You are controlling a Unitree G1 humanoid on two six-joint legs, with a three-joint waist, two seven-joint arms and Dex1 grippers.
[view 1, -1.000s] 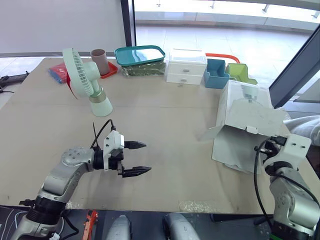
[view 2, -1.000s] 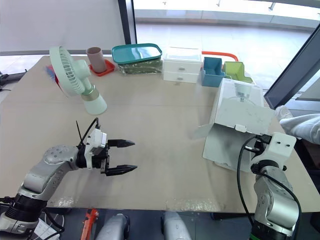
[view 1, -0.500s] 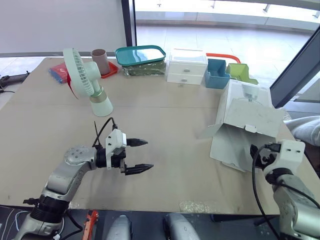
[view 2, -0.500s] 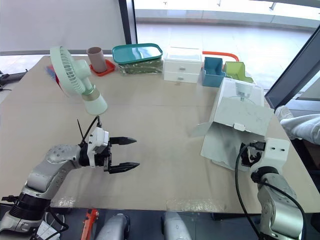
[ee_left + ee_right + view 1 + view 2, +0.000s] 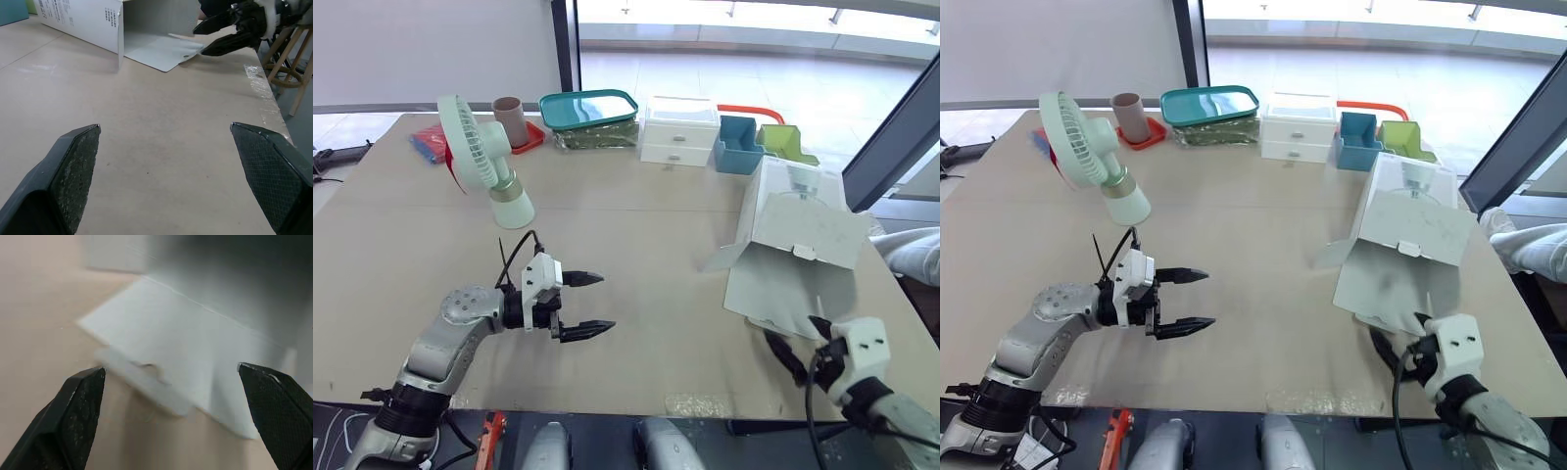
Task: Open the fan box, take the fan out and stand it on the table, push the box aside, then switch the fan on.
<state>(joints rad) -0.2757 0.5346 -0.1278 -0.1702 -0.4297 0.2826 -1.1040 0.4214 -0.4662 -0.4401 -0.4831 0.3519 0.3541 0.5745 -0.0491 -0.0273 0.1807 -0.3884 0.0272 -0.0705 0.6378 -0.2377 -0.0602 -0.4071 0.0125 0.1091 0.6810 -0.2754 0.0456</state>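
Beyond the left gripper (image 5: 592, 304), fingers spread and empty, the fan (image 5: 480, 162) stands upright on the counter (image 5: 646, 225). The opened box (image 5: 793, 255) lies just ahead of the right gripper (image 5: 800, 345), also spread. Switching on remains, perhaps pushing too.

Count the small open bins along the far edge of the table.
2: a blue bin just right of the white drawers, and a green bin beside it on its right. The box in front may hide another.
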